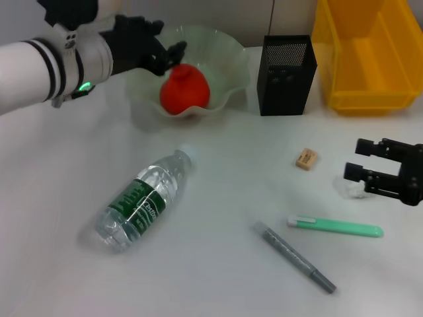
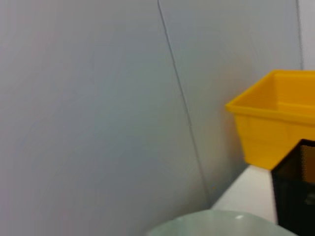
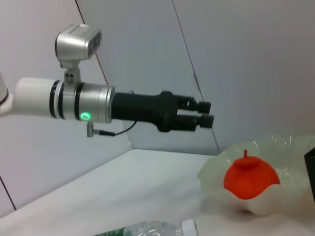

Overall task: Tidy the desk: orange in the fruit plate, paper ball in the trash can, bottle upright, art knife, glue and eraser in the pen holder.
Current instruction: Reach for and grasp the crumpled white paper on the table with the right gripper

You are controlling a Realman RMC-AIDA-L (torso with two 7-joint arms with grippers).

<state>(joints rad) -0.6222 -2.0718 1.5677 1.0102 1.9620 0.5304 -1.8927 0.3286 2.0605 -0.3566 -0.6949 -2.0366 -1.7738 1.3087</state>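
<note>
The orange (image 1: 184,89) (image 3: 248,178) lies in the pale green fruit plate (image 1: 228,49) (image 3: 288,206). Just above it and to its left hangs my left gripper (image 1: 168,41) (image 3: 206,112), open and empty. The bottle (image 1: 145,201) lies on its side on the left of the table. A tan eraser (image 1: 306,159), a green art knife (image 1: 334,227) and a grey glue stick (image 1: 294,257) lie on the right. My right gripper (image 1: 360,160) is open above the table at the right edge, with the white paper ball (image 1: 350,190) beside its near finger.
The black mesh pen holder (image 1: 285,76) (image 2: 298,189) stands right of the plate. The yellow trash can (image 1: 367,59) (image 2: 275,123) is at the back right. A grey wall runs close behind them.
</note>
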